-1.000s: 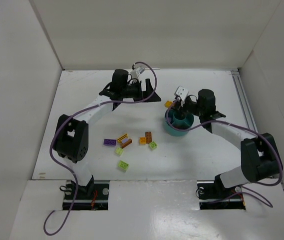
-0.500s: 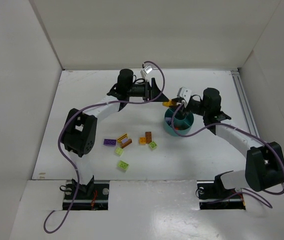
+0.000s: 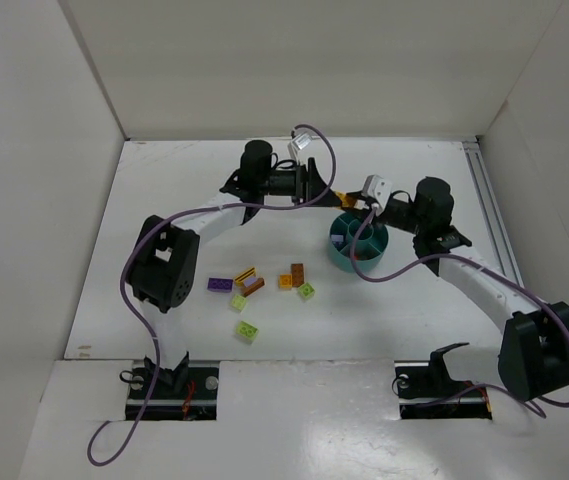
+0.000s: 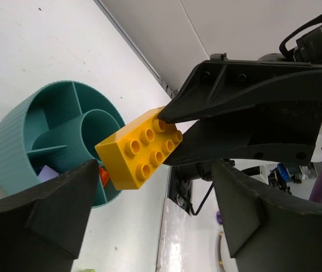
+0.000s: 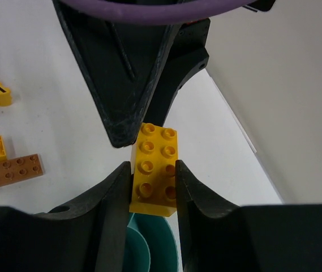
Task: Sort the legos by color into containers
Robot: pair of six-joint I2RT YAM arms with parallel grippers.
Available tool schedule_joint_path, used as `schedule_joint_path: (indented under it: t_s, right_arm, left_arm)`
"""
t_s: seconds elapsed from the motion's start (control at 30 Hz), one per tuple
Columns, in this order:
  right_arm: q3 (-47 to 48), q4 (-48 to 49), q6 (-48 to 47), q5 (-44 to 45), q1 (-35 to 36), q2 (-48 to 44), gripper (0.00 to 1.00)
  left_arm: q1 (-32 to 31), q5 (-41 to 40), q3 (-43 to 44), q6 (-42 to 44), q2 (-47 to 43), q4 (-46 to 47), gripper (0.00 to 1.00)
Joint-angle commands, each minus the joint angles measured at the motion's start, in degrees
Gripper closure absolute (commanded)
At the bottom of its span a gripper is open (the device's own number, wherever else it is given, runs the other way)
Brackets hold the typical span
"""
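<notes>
My right gripper [image 5: 153,170] is shut on a yellow two-by-four lego [image 5: 154,167], gripping its long sides just above the far rim of the teal bowl [image 3: 359,250]. My left gripper [image 4: 155,175] stands open, facing it from the left with its fingers on either side of the lego's free end and apart from it. In the left wrist view the lego [image 4: 141,150] juts from the right gripper's black fingers [image 4: 234,85]. The bowl [image 4: 13,130] holds a purple piece [image 4: 47,171] and an orange piece [image 4: 104,175] in its compartments.
Several loose legos lie left of the bowl: purple [image 3: 219,284], striped yellow [image 3: 246,275], brown [image 3: 297,272], orange [image 3: 285,281] and lime [image 3: 249,331]. White walls enclose the table, and a rail [image 3: 484,200] runs along its right edge.
My left arm has swung right toward the bowl and its jaws have narrowed. The right gripper has carried the yellow lego a little up and back to meet it.
</notes>
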Motion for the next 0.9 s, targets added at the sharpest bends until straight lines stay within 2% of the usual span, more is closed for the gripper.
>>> schedule_joint_path:
  t_s: [0.0,0.07,0.1,0.2,0.3,0.43,0.5,0.63,0.73,0.77,0.87]
  right_arm:
    - [-0.21,4.90,1.12,-2.78,-0.21,-0.70,0.92]
    - [-0.21,5.60,1.13,-2.18,-0.21,-0.70,0.92]
    - [-0.73,6.12,1.13,-1.13,-0.21,-0.70,0.92]
    - [-0.73,6.13,1.13,-1.12,-0.21,-0.70,0.92]
    - [-0.73,6.13,1.13,-1.12,-0.21,-0.09,0.92]
    - [-0.73,6.13,1.13,-2.96,-0.21,-0.09,0.92]
    - [-0.73,6.13,1.13,-2.97,-0.21,-0.09,0.92]
    - [-1.35,6.13,0.60,-3.49,-0.21,-0.09,0.91]
    - [-1.35,6.13,0.60,-4.02,-0.21,-0.09,0.89]
    - [-1.35,6.13,0.60,-4.02,-0.21,-0.09,0.89]
    - [-1.88,6.13,0.60,-4.54,-0.21,-0.09,0.88]
  left_arm:
    - [-1.50,1.87,1.96,-0.32,-0.51,3.59,0.25]
    - [-2.12,2.57,3.10,-0.32,-0.51,3.59,0.33]
    - [-2.64,2.58,3.10,-0.85,-0.51,3.59,0.40]
    - [-2.64,2.58,3.10,-0.85,0.02,3.59,0.47]
    - [-2.64,2.05,2.57,-1.37,-0.51,3.59,0.59]
    - [-2.64,1.52,2.57,-1.38,-1.04,3.59,0.59]
    - [-2.64,1.52,3.19,-1.38,-1.04,3.59,0.51]
    - [-2.64,1.52,3.19,-3.13,-0.51,6.57,0.53]
    - [-2.64,2.75,3.19,-4.89,-0.51,8.68,0.65]
    - [-2.64,2.75,3.19,-4.89,-0.51,8.69,0.75]
    - [-2.64,2.75,3.19,-5.42,-0.51,10.09,0.86]
